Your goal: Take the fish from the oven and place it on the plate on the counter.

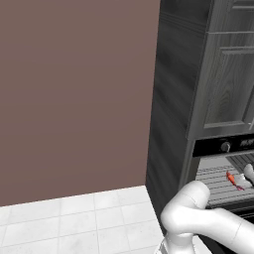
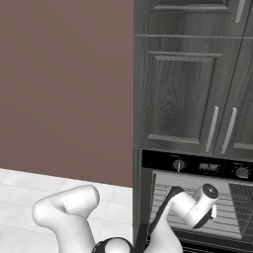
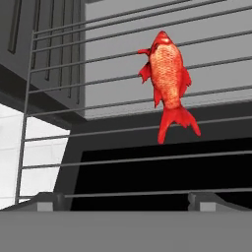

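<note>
A small red-orange fish (image 3: 167, 81) lies on the grey wire rack (image 3: 98, 103) of the open black oven (image 1: 218, 149). In the left base view the fish (image 1: 231, 177) sits on the rack just left of my gripper (image 1: 242, 181), which reaches into the oven. My gripper (image 3: 127, 201) is open, its two dark fingertips (image 3: 54, 201) spread wide a short way from the fish, with nothing between them. In the right base view my white hand (image 2: 197, 205) covers the fish. The plate and the counter are out of view.
Dark grey wood-grain cabinets (image 2: 183, 89) rise above the oven's control panel (image 2: 197, 166) with its round knob (image 1: 225, 146). A brown wall (image 1: 74, 94) and a white tiled floor (image 1: 74, 223) lie to the left. The oven's side wall (image 1: 168, 129) stands close by the arm.
</note>
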